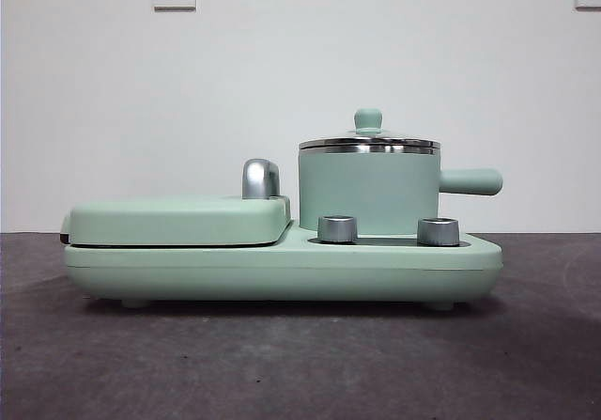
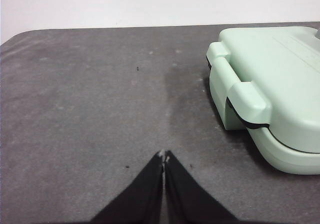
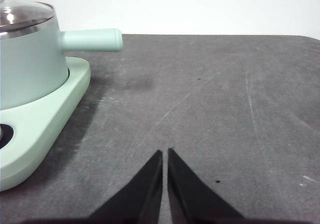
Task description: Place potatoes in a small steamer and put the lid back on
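Steamer (image 1: 368,193) sits on the right half of the mint-green cooker base (image 1: 282,268), side handle (image 1: 470,181) sticking out to the right. Glass lid (image 1: 369,144) is on it, knob (image 1: 367,119) up top. Closed griddle (image 1: 178,221) with chrome handle (image 1: 260,178) fills the left half; two steel dials (image 1: 338,228) in front of the pot.

No potato in any view, can't say where it is, or whether it's already under the lid.

Left pincer (image 2: 163,155): jaws together, empty, low over bare table (image 2: 90,108), near the griddle's hinge end (image 2: 240,101) but clear of it. Right pincer (image 3: 164,153): jaws together, empty, over the table on the pot-handle side, well apart from the steamer.

Handling, my read:
- Lid: rigid glass and steel, breakable, likely slick on the rim. Take it by the knob, it's small, so centre the jaws and lift straight.
- Potato: firm, smooth, rounded; probably rolls. Grip across the short axis.
- Pot looks loose on the base, so avoid side loads.

Right arm looks better placed for the lid.
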